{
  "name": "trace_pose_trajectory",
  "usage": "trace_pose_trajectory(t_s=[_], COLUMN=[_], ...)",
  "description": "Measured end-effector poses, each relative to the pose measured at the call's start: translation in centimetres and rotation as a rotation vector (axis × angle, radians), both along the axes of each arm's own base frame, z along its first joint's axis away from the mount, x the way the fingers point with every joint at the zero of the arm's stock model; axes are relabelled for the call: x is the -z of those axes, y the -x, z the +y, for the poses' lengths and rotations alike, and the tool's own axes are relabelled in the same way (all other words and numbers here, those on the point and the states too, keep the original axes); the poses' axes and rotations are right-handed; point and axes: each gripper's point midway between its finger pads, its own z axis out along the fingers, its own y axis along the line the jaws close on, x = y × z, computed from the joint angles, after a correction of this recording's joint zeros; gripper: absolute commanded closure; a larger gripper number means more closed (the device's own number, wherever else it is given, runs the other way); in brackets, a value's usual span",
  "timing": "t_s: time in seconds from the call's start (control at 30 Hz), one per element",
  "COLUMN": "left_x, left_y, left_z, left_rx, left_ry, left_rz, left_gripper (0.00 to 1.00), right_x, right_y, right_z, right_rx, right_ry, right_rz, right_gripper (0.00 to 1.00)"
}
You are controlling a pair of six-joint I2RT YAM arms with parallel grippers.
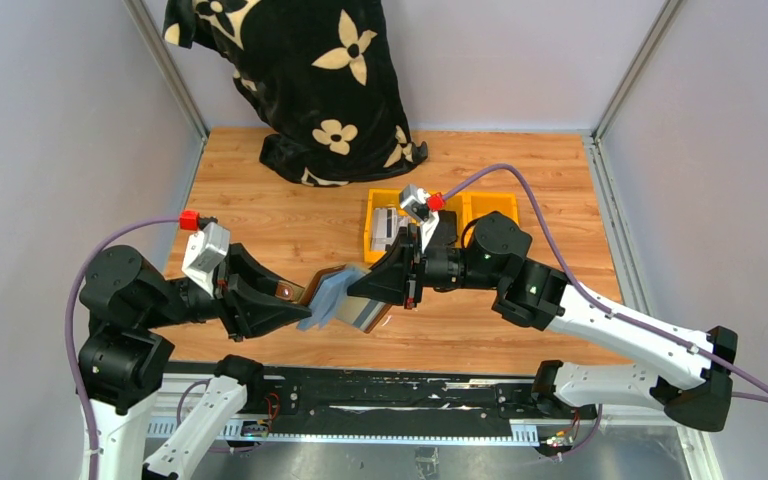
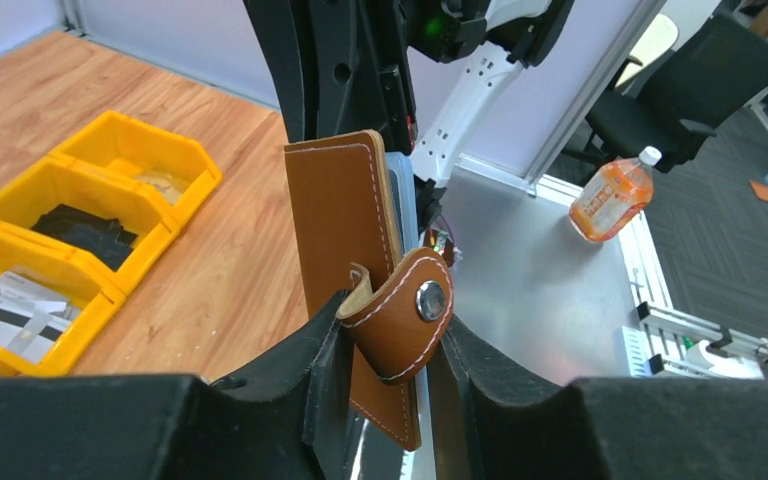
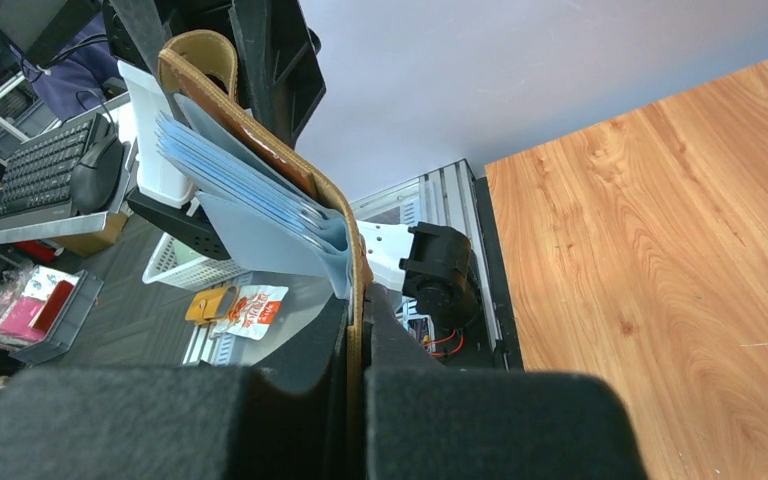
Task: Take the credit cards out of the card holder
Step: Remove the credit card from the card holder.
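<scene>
1. The card holder (image 1: 326, 284) (image 2: 345, 220) (image 3: 287, 163) is held open between the two pincers, over the near part of the wooden counter (image 1: 260, 200) and in front of the arm bases.
2. The left pincer (image 1: 298, 298) (image 2: 390, 360) is closed at a narrow gap on one brown cover. A finger presses each side of the end that carries the closing tab (image 2: 400, 320).
3. The tab curls outward, and its round metal snap (image 2: 430, 300) faces the left wrist camera.
4. The right pincer (image 1: 358, 288) (image 3: 357, 345) is clamped tight on the opposite cover. The thin leather edge is pinched between its jaws.
5. A fan of pale blue-grey inner sleeves (image 1: 328, 308) (image 3: 230, 180) spreads from the spine between the covers.
6. It cannot be told whether any credit cards sit inside these sleeves.
7. A row of yellow bins (image 1: 490, 200) (image 2: 110, 190) stands on the counter beyond the right pincer, well apart from the holder.
8. One bin holds pale flat pieces with dark stripes (image 2: 15, 305), and the middle one holds a black object (image 2: 85, 225).
9. A black blanket with cream flowers (image 1: 310, 80) lies heaped at the far edge of the counter.
10. An orange bottle (image 2: 610, 195) stands off the counter, on the metal surface seen in the left wrist view.
</scene>
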Motion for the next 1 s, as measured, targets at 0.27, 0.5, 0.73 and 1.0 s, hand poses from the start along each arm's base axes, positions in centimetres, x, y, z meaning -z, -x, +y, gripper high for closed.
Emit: trace_pose_trajectory(t_s=[0.27, 0.5, 0.73, 1.0], left_x=[0.2, 0.6, 1.0, 0.9], left_y=[-0.8, -2.7, -3.7, -2.1], left_z=[-0.1, 0.5, 0.9, 0.4], left_rx=[-0.033, -0.154, -0.211, -0.12], left_ry=[0.017, -0.003, -0.016, -0.012], left_rz=[0.024, -0.022, -0.025, -0.023], left_gripper=[0.75, 0.7, 0.6, 0.67], right_x=[0.1, -0.1, -0.2, -1.0], right_y=[0.4, 1.3, 2.1, 2.9], right_z=[0.0, 0.0, 0.3, 0.2], right_rx=[-0.021, -0.064, -0.102, -0.145], right_ry=[0.003, -0.006, -0.015, -0.052], right_rz=[-0.002, -0.013, -0.021, -0.046], right_gripper=[1.0, 1.0, 1.0, 1.0])
